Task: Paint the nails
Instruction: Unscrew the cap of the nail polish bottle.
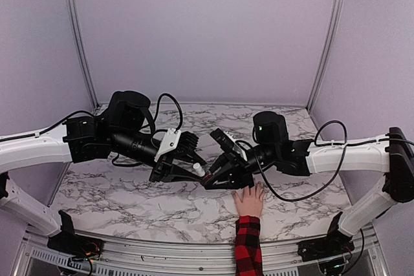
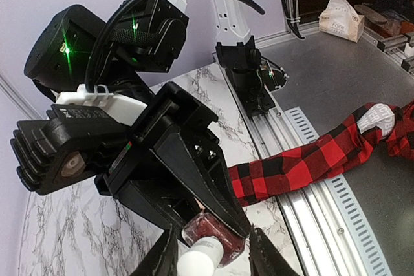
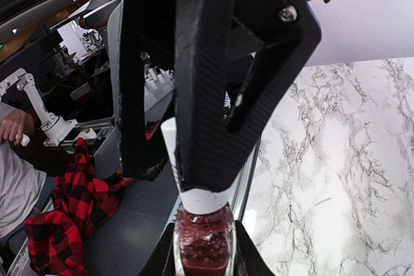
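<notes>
A dark red nail-polish bottle [image 3: 202, 244] is held above the marble table [image 1: 116, 192], with my right gripper [image 3: 202, 258] shut on its glass body. My left gripper [image 2: 213, 253] meets it from the other side, its fingers [image 3: 213, 95] flanking the white cap [image 2: 200, 260]. A slit shows beside the cap, so they do not pinch it. In the top view both grippers meet at table centre, around the cap [image 1: 198, 170]. Just right of them a pale hand [image 1: 249, 201] in a red-and-black plaid sleeve [image 1: 247, 244] lies flat, fingers pointing away. Its nails are too small to make out.
A metal rail [image 1: 194, 250] runs along the near table edge, and the sleeve [image 2: 310, 159] crosses it. Purple walls with aluminium posts [image 1: 77, 37] close off the back and sides. A black cable [image 1: 304, 185] loops under the right arm, close to the hand.
</notes>
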